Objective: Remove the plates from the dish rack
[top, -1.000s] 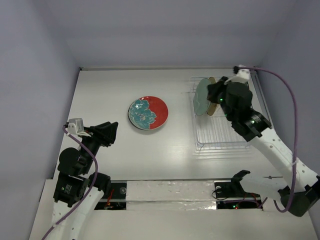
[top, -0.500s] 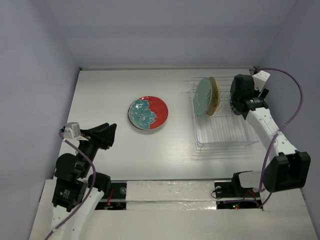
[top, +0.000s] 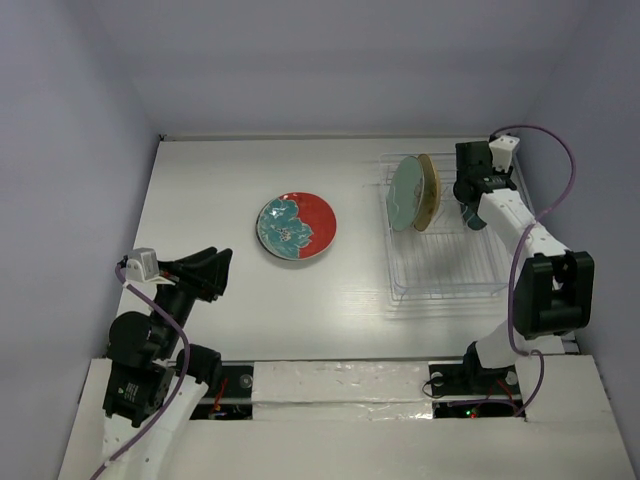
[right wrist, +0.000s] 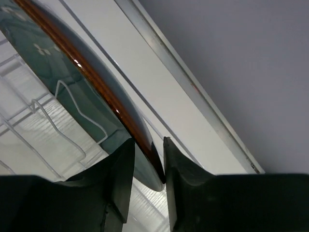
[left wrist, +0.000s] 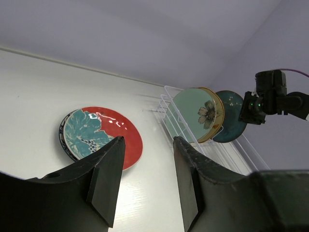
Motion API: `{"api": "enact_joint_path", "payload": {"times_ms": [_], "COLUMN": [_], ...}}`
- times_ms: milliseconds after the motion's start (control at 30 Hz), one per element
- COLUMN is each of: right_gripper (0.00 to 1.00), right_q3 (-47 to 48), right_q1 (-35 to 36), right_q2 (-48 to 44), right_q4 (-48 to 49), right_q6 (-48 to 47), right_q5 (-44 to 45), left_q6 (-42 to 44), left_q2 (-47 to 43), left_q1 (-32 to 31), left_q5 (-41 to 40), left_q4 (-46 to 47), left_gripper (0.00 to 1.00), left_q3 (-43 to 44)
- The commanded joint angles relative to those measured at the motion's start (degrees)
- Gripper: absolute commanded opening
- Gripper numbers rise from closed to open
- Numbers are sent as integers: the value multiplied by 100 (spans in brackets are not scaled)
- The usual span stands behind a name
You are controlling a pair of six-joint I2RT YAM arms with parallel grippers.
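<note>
Right tool (right wrist: pixel 148 145) swung round to far end of dish rack (top: pixel 445 270). It pinched rim of dark teal plate (right wrist: pixel 89 99) standing there. Lift looked next. Left tool (left wrist: pixel 147 150) apart, empty.

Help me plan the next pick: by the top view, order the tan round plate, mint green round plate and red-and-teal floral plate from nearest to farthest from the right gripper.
1. Tan round plate, upright in the white wire dish rack, just left of the right gripper.
2. Mint green round plate, beside it, farther left.
3. Red-and-teal floral plate, lying flat outside the rack, far left.
</note>
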Motion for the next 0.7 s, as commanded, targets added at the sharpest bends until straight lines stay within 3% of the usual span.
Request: {"api": "enact_joint_path", "payload": {"times_ms": [0, 100, 167, 233, 667], "right_gripper": [31, 25, 7, 0, 0], "right_q3": [91, 160, 222, 231, 556], "right_q1": [-40, -40, -40, -40, 21], "right_q2": [-212, -204, -116, -107, -1706], "right_q4": [280, 281, 185, 184, -202], "right_q6": [-199, -349, -384, -384, -507], "right_q5": [212, 168, 141, 141, -377], "left_q6": [79, 79, 79, 79, 53], "left_q2": [-55, -46, -46, -46, 15], "left_q1": [-46, -46, -46, -46, -46], "left_q5": [27, 18, 9, 9, 9], "left_q4": [303, 286, 286, 277, 277], "left_gripper": [42, 42, 42, 42, 42], "left_q3": [69, 69, 78, 78, 69]}}
